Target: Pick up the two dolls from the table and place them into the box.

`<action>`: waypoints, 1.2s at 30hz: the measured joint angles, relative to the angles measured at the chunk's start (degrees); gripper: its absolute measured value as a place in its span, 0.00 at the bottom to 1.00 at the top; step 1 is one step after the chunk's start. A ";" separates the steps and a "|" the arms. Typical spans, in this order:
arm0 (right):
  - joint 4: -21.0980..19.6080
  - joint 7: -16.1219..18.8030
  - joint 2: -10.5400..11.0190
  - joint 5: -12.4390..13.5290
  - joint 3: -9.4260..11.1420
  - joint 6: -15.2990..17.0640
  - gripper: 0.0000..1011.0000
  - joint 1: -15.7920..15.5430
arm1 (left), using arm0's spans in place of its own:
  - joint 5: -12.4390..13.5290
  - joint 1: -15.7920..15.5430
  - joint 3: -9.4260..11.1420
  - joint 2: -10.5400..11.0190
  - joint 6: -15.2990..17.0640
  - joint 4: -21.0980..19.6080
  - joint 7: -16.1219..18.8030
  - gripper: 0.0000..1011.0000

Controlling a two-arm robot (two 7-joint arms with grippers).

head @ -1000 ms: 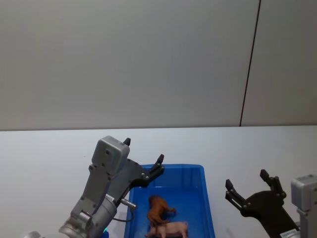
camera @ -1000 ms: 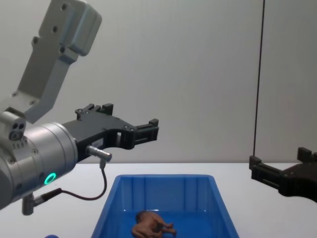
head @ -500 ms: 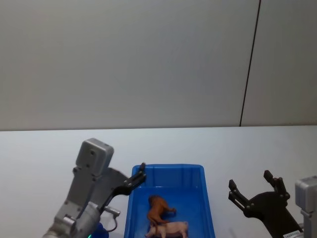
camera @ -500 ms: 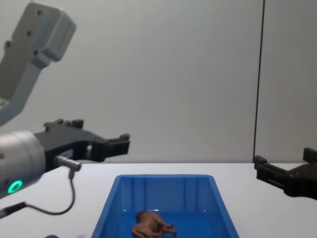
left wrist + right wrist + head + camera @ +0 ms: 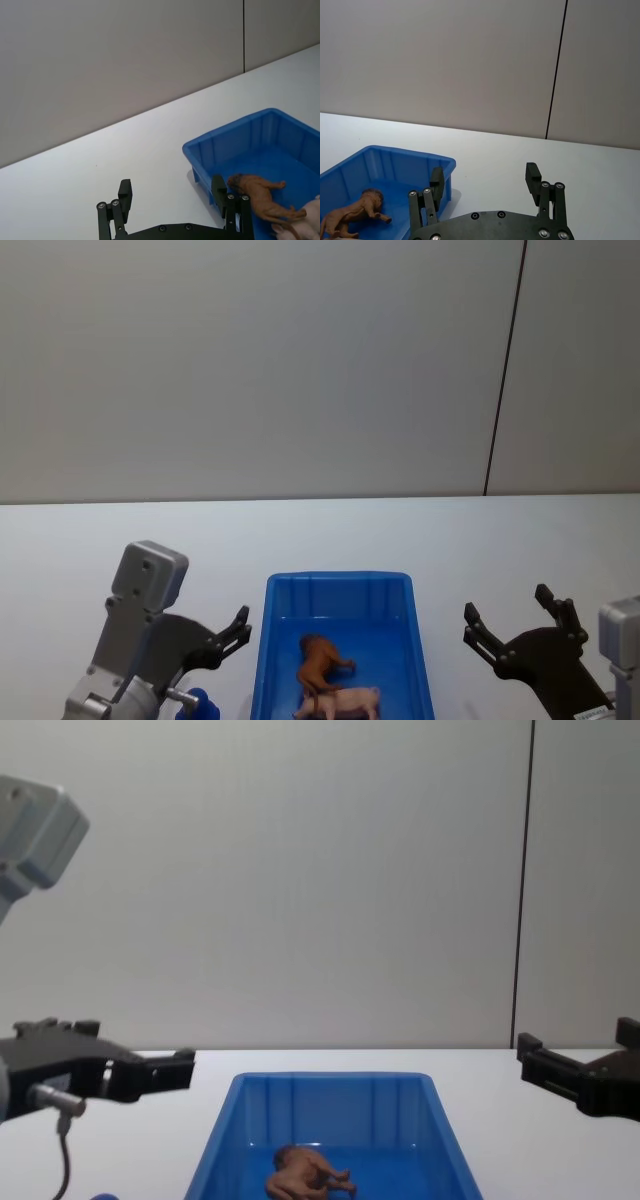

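Note:
The brown doll lies on its side inside the blue box, near its middle; I also see it in the chest view. A small bright-blue doll rests on the white table just left of the box, beside my left arm. My left gripper hangs open and empty left of the box's left wall, with the bright-blue doll below it. My right gripper is open and empty to the right of the box.
A pink pig figurine lies in the box against the brown doll, at the near end. A grey wall with a dark vertical seam stands behind the table. Bare tabletop spreads beyond the box and on both sides.
My left arm has swung left and down, from over the box's left rim to beside the box. It stayed open and empty. The right gripper has barely shifted.

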State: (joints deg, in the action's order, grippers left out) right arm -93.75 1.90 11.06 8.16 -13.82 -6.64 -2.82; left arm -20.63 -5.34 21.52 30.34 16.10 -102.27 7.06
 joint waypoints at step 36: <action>-0.09 -0.09 0.06 0.03 0.00 0.01 0.99 -0.10 | -5.52 2.09 -1.64 0.37 2.74 5.82 -3.90 0.99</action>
State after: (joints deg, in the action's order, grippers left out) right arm -93.84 1.81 11.12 8.19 -13.82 -6.63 -2.91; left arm -26.15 -3.25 19.88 30.71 18.84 -96.45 3.16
